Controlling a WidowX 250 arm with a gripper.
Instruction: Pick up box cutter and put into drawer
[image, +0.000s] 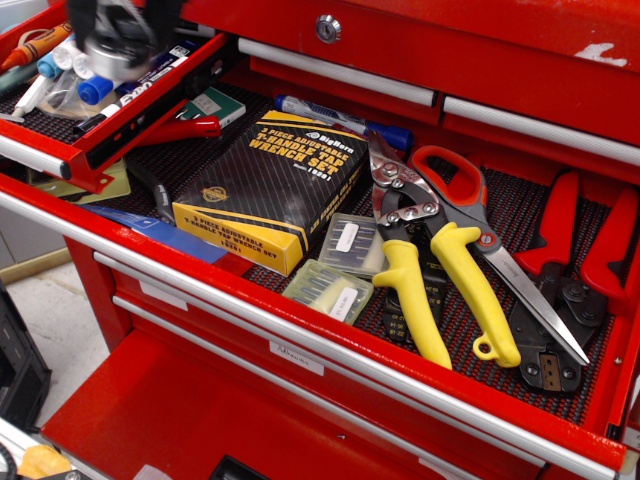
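My gripper (118, 25) is a dark blur at the top left, above the small shallow red drawer (150, 102) that holds markers (95, 90) and a crayon (40, 42) on black mesh. It is shut on the box cutter (105, 57). Only the cutter's round silver end shows, blurred, hanging below the fingers over the markers. The rest of the cutter is hidden by the gripper and the motion blur.
The wide red drawer (300, 335) below holds a black-yellow wrench-set box (270, 190), yellow-handled snips (440, 270), red-handled pliers (570, 260), small clear plastic cases (340, 265) and a blue marker (340, 120). A lower red drawer (180, 420) stands open in front.
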